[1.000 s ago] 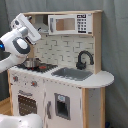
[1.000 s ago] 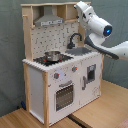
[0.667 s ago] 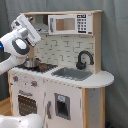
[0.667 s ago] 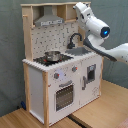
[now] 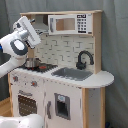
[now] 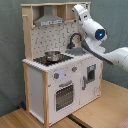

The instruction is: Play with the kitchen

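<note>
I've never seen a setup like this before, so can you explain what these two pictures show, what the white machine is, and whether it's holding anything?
The white machine is a single robot arm with jointed segments. Both pictures show the same moment from two cameras placed off the arm, one to each side of the scene.

In front of the arm stands a large white and light-wood toy play kitchen. On its counter sit a small silver metal pot on the stove, a grey sink and a curved black faucet. Above are a small white microwave and a grey hood; below is an oven door.

The arm's end effector is raised near the top shelf of the kitchen. It is open and isn't holding anything.
</note>
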`<action>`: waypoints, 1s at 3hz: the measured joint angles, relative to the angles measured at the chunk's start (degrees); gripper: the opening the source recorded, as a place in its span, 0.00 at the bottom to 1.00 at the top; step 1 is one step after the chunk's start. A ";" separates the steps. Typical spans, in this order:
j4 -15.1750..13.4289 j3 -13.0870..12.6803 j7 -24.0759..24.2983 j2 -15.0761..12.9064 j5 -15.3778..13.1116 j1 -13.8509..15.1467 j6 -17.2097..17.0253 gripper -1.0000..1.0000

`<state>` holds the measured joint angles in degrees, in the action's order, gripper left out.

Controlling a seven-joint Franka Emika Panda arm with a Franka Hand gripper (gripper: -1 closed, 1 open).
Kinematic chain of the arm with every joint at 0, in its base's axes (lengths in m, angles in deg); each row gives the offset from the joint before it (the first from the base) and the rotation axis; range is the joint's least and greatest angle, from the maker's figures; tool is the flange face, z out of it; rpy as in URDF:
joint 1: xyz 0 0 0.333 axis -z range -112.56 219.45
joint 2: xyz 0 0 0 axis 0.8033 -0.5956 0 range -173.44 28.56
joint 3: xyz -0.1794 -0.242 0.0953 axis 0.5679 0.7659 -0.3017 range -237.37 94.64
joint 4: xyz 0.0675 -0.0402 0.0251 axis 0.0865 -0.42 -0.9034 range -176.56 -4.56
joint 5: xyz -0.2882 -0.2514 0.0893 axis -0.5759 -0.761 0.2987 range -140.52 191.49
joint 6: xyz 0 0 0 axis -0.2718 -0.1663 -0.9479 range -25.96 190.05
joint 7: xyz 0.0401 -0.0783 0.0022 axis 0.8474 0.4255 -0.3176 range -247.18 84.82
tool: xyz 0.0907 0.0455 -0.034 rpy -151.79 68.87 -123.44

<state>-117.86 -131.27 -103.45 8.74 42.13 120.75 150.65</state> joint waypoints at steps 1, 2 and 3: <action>1.17 0.17 3.99 1.87 0.00 1.36 -4.32 1.00; 2.65 0.75 6.85 2.68 0.00 2.58 -8.84 1.00; 4.27 1.53 8.60 2.64 -0.01 3.87 -13.16 1.00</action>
<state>-113.58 -129.74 -94.85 11.38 42.12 124.61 137.49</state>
